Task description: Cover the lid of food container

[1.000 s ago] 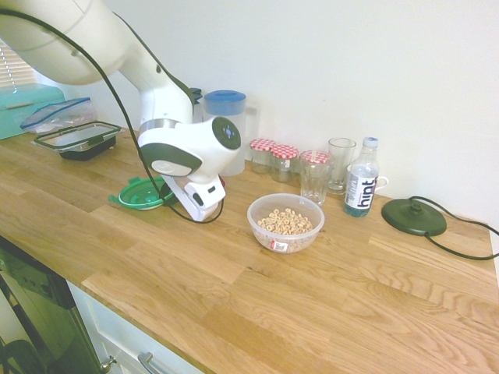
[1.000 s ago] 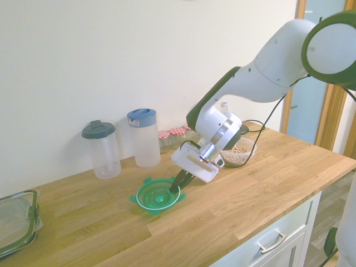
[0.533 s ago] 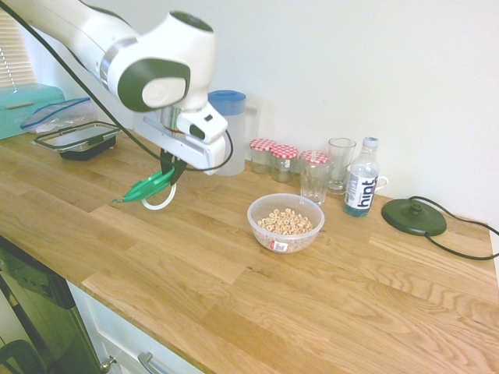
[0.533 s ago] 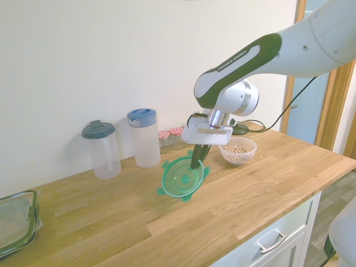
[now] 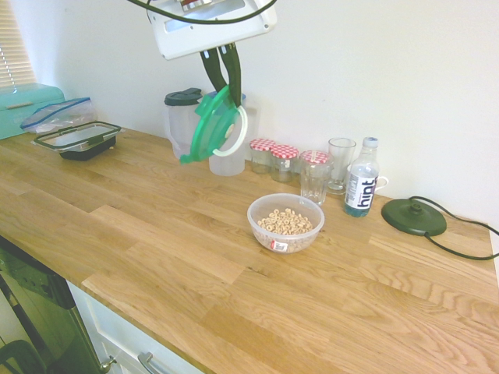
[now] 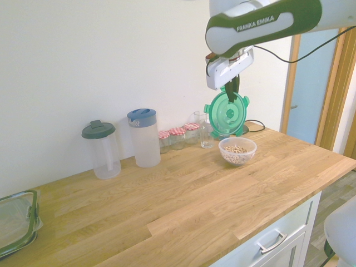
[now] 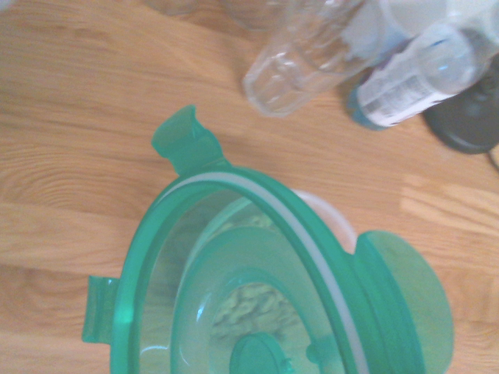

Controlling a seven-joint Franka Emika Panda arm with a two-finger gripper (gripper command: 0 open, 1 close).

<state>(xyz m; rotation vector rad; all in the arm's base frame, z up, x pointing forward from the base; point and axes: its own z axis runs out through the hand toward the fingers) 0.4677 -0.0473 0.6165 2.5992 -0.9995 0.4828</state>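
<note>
On the wooden worktop (image 5: 179, 257) stand two lidded jugs (image 6: 143, 137), red-capped jars (image 5: 274, 159), glasses (image 5: 314, 177) and a water bottle (image 5: 361, 178).

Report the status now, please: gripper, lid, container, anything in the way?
Gripper shut on lid, held high, hanging tilted. Food container open on counter, cereal inside, lid not on yet. Path down looks clear; glass stands just behind.

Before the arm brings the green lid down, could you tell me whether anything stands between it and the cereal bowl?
Nothing visible does. The gripper holds the lid tilted in the air above the food container, whose mouth is open with only cereal inside. The glasses and water bottle stand behind the container, near the wall, off the way down.
</note>
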